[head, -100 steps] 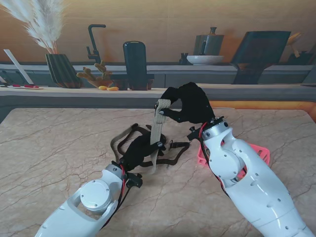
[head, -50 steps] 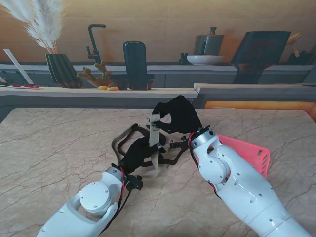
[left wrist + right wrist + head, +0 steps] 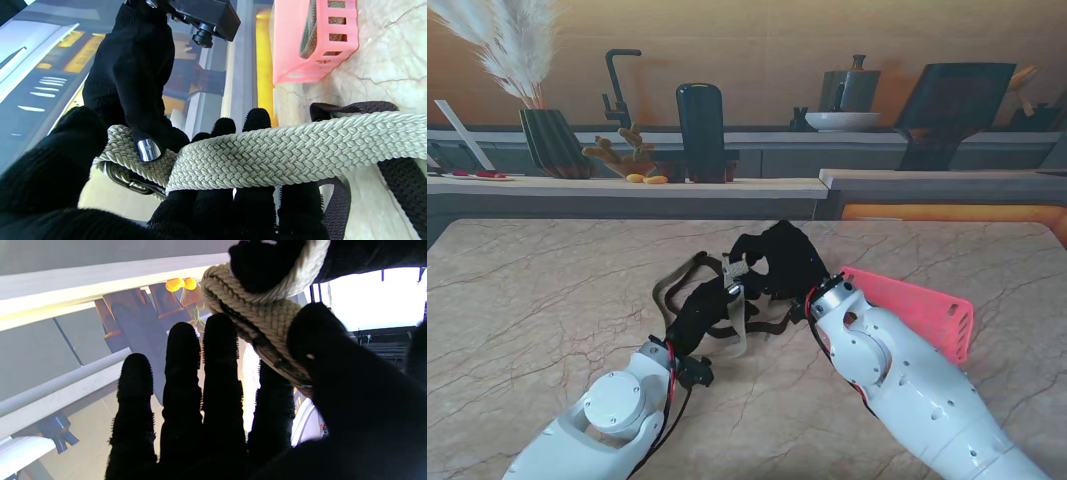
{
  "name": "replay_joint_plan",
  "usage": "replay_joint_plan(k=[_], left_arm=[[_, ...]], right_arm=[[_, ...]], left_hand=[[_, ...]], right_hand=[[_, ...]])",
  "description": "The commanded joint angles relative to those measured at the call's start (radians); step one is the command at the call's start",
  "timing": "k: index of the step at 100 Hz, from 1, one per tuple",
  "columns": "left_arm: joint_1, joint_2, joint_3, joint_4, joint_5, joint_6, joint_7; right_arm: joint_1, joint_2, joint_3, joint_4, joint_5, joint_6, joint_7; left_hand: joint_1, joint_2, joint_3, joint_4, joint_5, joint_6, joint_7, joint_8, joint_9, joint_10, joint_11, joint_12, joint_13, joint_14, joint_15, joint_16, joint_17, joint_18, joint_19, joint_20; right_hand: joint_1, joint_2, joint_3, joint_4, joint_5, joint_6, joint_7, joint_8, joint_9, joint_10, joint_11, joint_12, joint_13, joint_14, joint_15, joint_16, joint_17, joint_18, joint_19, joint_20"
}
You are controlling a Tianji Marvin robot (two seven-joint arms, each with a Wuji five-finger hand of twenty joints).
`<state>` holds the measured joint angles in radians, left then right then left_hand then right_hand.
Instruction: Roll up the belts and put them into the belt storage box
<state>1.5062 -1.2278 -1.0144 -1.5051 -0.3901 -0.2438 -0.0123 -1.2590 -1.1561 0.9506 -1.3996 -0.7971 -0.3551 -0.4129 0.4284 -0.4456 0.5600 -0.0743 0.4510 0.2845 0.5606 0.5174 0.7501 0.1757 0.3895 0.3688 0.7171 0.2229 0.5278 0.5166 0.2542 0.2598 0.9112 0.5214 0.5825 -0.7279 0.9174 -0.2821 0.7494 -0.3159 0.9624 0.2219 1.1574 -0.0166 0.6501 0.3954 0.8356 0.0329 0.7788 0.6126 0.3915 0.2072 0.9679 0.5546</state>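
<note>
Stand view: my two black-gloved hands meet at mid-worktop over a tangle of belts. The right hand (image 3: 777, 262) pinches the started coil of the beige braided fabric belt (image 3: 735, 300); the left hand (image 3: 699, 312) sits just nearer to me, with the belt's free length running across it. A dark brown woven belt (image 3: 772, 322) lies loose on the marble-patterned worktop (image 3: 547, 300) beneath and around both hands. The pink slotted plastic belt storage box (image 3: 927, 310) stands to the right, just beyond my right forearm. I judge the step as mid-roll: coil begun, most of the strap not yet wound.

Left wrist view: the beige belt (image 3: 283, 153) lies flat over the left hand's fingers (image 3: 255, 120), which cradle it w/o clamping, so I call that hand half-curled under the strap, supporting it. The right hand (image 3: 133, 76) grips the coil end, where a dark metal buckle (image 3: 148, 149) shows. The pink box (image 3: 293, 50) already holds what looks like one rolled belt. The dark belt (image 3: 353, 107) trails beneath.

Right wrist view: thumb and forefinger are closed on the tight beige coil (image 3: 263, 313); the other fingers (image 3: 183, 373) are spread straight.

Next move, as I judge it: turn the coil on toward the free length while the left hand feeds strap flat and taut; a slack feed risks a loose roll.

Writing: no brand, label or lettering legible in any view.
</note>
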Motion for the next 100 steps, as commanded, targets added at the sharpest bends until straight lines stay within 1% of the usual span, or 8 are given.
replay_joint_plan(k=[1, 26, 38, 52, 59, 70, 92, 100], left_arm=[[-0.005, -0.003, 0.000, -0.015, -0.012, -0.010, -0.001], [0.005, -0.011, -0.010, -0.029, -0.064, 0.016, 0.008], [0.013, -0.017, -0.015, -0.043, -0.084, 0.039, 0.026], [0.021, -0.020, -0.020, -0.059, -0.088, 0.057, 0.044], [0.025, -0.020, -0.023, -0.066, -0.095, 0.065, 0.046], [0.033, -0.024, -0.028, -0.082, -0.107, 0.088, 0.064], [0.042, -0.030, -0.032, -0.099, -0.114, 0.112, 0.092], [0.041, -0.031, -0.032, -0.100, -0.108, 0.115, 0.098]], right_arm=[[-0.013, 0.001, -0.022, 0.031, 0.001, -0.007, 0.022], [0.024, 0.005, -0.091, 0.099, -0.012, -0.041, 0.031], [0.042, 0.003, -0.118, 0.124, -0.018, -0.046, 0.024], [0.051, 0.005, -0.128, 0.132, -0.028, -0.054, 0.020], [0.051, 0.008, -0.128, 0.130, -0.039, -0.061, 0.021], [0.054, 0.017, -0.130, 0.129, -0.068, -0.079, 0.023], [0.045, 0.042, -0.111, 0.104, -0.139, -0.106, 0.031], [0.032, 0.049, -0.088, 0.081, -0.157, -0.110, 0.041]], left_hand=[[-0.065, -0.064, 0.040, -0.045, -0.081, -0.184, -0.085, -0.017, -0.034, -0.038, -0.021, -0.013, -0.024, -0.037, -0.036, -0.019, -0.012, 0.011, -0.024, 0.007], [-0.105, -0.063, 0.085, -0.069, -0.153, -0.174, -0.120, -0.030, -0.061, -0.038, -0.019, -0.013, -0.023, -0.044, -0.040, -0.012, -0.007, -0.003, -0.035, 0.013], [-0.052, -0.051, 0.093, -0.061, -0.157, -0.165, -0.099, -0.023, -0.042, -0.044, 0.015, 0.003, 0.003, -0.050, -0.003, 0.005, 0.008, -0.018, -0.018, 0.027], [0.133, -0.006, 0.062, -0.005, -0.157, -0.165, -0.033, 0.002, -0.002, -0.067, 0.069, 0.027, 0.052, -0.072, 0.059, 0.016, 0.049, -0.051, 0.032, 0.042], [0.192, 0.008, 0.069, 0.008, -0.152, -0.166, -0.007, 0.010, 0.020, -0.080, 0.093, 0.038, 0.074, -0.081, 0.079, 0.018, 0.068, -0.055, 0.049, 0.044], [0.325, 0.089, 0.060, 0.036, -0.143, -0.175, 0.053, 0.026, 0.044, -0.094, 0.127, 0.053, 0.102, -0.092, 0.110, 0.018, 0.091, -0.068, 0.074, 0.040], [0.668, 0.112, -0.018, -0.019, -0.119, -0.208, 0.150, 0.056, 0.159, -0.108, -0.001, 0.245, 0.134, -0.094, 0.168, 0.040, 0.111, -0.072, 0.114, 0.048], [0.742, 0.130, -0.043, -0.019, -0.108, -0.223, 0.204, 0.088, 0.151, -0.111, 0.001, 0.300, 0.146, -0.101, 0.215, 0.079, 0.124, -0.077, 0.126, 0.057]], right_hand=[[0.036, 0.081, 0.063, 0.037, 0.115, -0.084, 0.131, 0.027, -0.012, 0.015, 0.021, -0.009, 0.002, -0.001, 0.013, -0.012, -0.022, 0.007, 0.026, -0.019], [0.038, 0.079, 0.063, 0.036, 0.104, -0.069, 0.128, 0.030, -0.026, 0.034, 0.021, -0.005, -0.010, 0.009, 0.008, -0.014, -0.033, 0.015, 0.021, -0.025], [0.038, 0.072, 0.065, 0.036, 0.099, -0.047, 0.123, 0.030, -0.037, 0.044, 0.025, 0.000, -0.017, 0.012, 0.008, -0.014, -0.039, 0.019, 0.018, -0.028], [0.030, 0.051, 0.069, 0.035, 0.088, -0.032, 0.115, 0.029, -0.053, 0.046, 0.023, 0.001, -0.022, 0.014, 0.008, -0.014, -0.043, 0.021, 0.017, -0.031], [0.004, 0.009, 0.085, 0.035, 0.075, -0.022, 0.106, 0.033, -0.069, 0.048, 0.026, 0.003, -0.027, 0.015, 0.008, -0.016, -0.046, 0.022, 0.017, -0.034], [-0.008, -0.057, 0.062, 0.021, 0.047, -0.002, 0.092, 0.035, -0.101, 0.055, 0.024, 0.003, -0.040, 0.018, 0.000, -0.020, -0.054, 0.026, 0.012, -0.038], [-0.052, -0.112, 0.065, 0.016, 0.019, 0.056, 0.003, 0.087, -0.166, 0.077, 0.011, 0.006, -0.063, 0.024, -0.023, -0.027, -0.065, 0.035, -0.001, -0.045], [-0.084, -0.099, 0.082, 0.049, -0.002, 0.080, -0.082, 0.139, -0.207, 0.087, -0.005, 0.009, -0.073, 0.023, -0.040, -0.029, -0.069, 0.032, -0.012, -0.045]])
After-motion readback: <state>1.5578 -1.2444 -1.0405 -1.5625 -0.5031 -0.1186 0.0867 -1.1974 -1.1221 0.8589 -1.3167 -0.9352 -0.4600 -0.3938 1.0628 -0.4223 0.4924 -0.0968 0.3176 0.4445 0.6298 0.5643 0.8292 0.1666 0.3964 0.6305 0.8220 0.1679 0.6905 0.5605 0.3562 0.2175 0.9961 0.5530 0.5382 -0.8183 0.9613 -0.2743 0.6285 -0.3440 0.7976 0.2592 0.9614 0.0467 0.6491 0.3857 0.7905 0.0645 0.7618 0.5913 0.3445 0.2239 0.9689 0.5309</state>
